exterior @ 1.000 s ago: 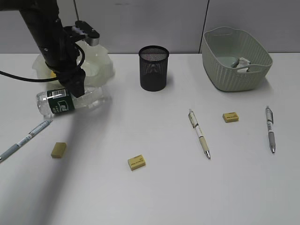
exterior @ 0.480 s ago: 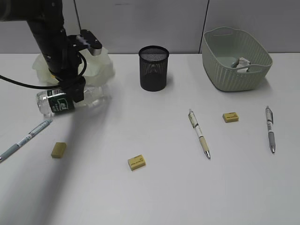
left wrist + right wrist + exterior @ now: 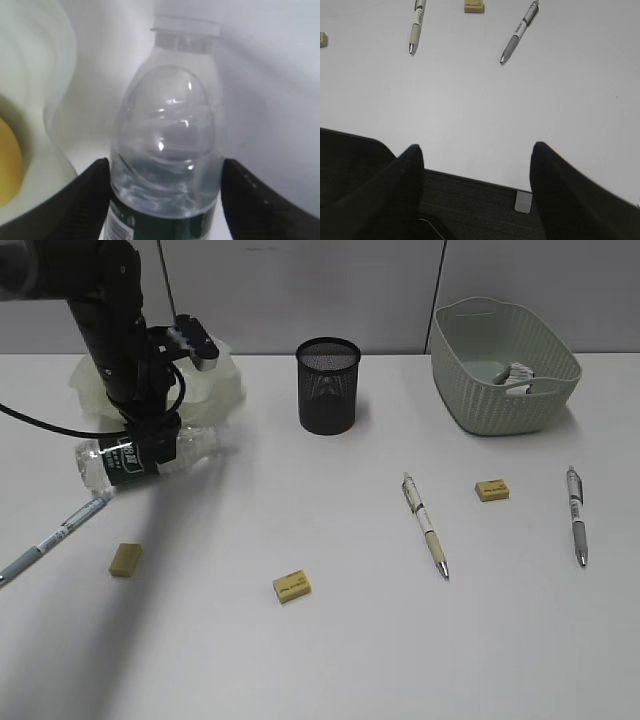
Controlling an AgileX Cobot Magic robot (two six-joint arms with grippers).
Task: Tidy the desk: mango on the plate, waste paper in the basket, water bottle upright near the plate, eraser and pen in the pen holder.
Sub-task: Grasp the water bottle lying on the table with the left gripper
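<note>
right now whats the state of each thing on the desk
water bottle: lying on its side, capped, left gripper fingers either side
mango: in the plate
waste paper: in the basket
pen holder: upright
pens, erasers: loose on the desk
right gripper: open, empty

Desk (image 3: 330, 640): plain white. Water bottle (image 3: 140, 456): clear, dark green label with white print, white cap. Plate (image 3: 215, 385): pale translucent green, holding yellow-orange mango (image 3: 9, 162). Pen holder (image 3: 327, 386): black mesh. Basket (image 3: 500, 390): sage green, ribbed weave pattern. Erasers (image 3: 291, 586): tan-yellow. Left gripper (image 3: 150, 435): black.
</note>
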